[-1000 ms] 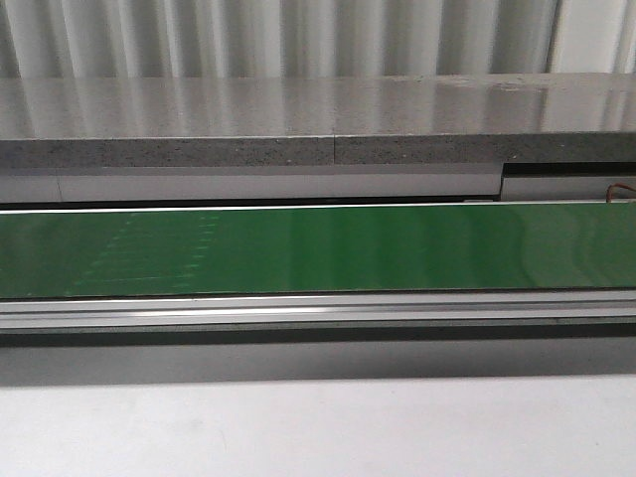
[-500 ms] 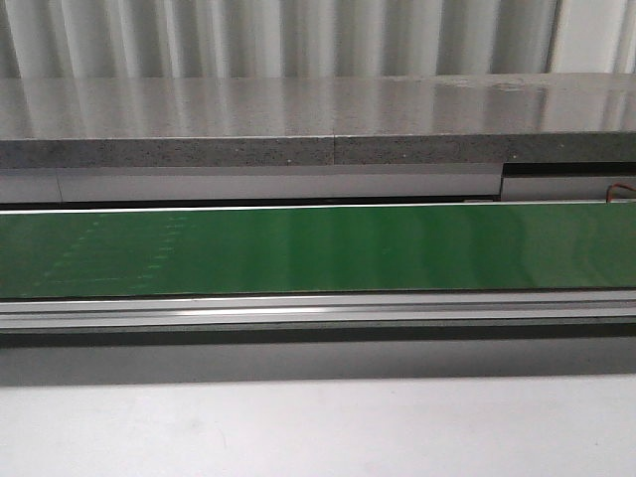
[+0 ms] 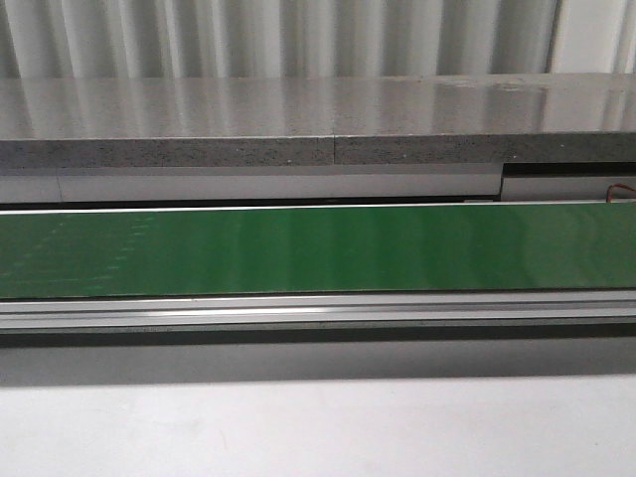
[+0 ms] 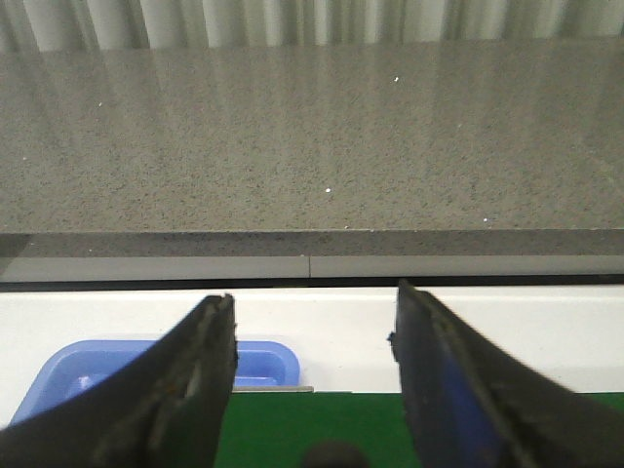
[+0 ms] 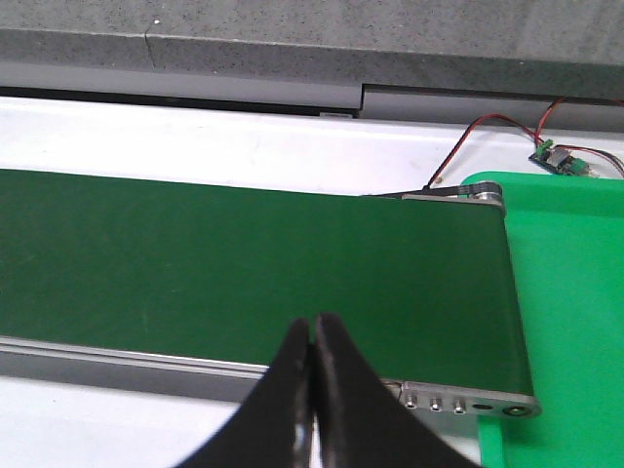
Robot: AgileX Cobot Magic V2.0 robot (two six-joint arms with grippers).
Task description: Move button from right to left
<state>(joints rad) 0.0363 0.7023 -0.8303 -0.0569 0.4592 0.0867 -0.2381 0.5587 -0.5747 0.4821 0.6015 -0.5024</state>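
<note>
Currently, the front view shows a green conveyor belt (image 3: 318, 248) running across the full width, bordered on the near side by an aluminium rail (image 3: 318, 311) and on the far side by a speckled grey ledge (image 3: 298, 129). The white desk (image 3: 318, 427) lies in the foreground.

On the left side, the left end effector (image 4: 314, 331) has its fingers (image 4: 210, 361) spread wide apart and holds nothing. A blue tray (image 4: 263, 363) sits just beside the belt end, partly hidden behind one finger. A dark rounded shape (image 4: 331, 456) at the picture edge, between the fingers, cannot be identified.

On the right side, the right end effector (image 5: 312, 336) has its fingertips pressed together with nothing between them, hovering over the belt. A green tray (image 5: 570, 322) adjoins the belt's end roller (image 5: 483, 195). Red and black wires (image 5: 492, 132) lead to a small circuit board (image 5: 558, 159) beyond it.

The button does not appear in any view.
</note>
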